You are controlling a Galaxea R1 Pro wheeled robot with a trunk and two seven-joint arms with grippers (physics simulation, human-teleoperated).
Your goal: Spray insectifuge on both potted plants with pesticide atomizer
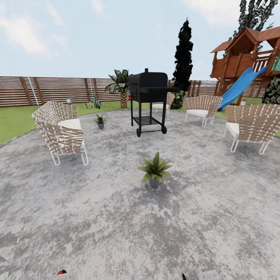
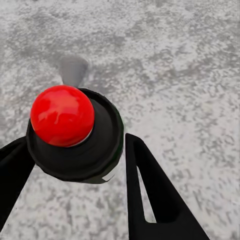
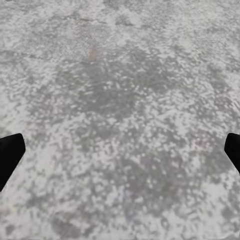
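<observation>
Grey mottled patio [image 1: 217, 217] underfoot. Pesticide atomizer [image 2: 70, 131] already gripped between left gripper [image 2: 75, 170] jaws; right gripper [image 3: 120, 150] spread wide, empty. Still to spray: near potted plant [image 1: 154, 169], far potted plant [image 1: 100, 120].

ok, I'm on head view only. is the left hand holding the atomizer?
Observer: Yes. In the left wrist view the left hand is shut on the pesticide atomizer, a finger on each side of its dark body.
Operator: Which way up is it?
Observer: Its red top faces the wrist camera, with grey paving behind it.
Operator: And the right hand?
Observer: The right hand is open with nothing between its fingers, over bare paving.
</observation>
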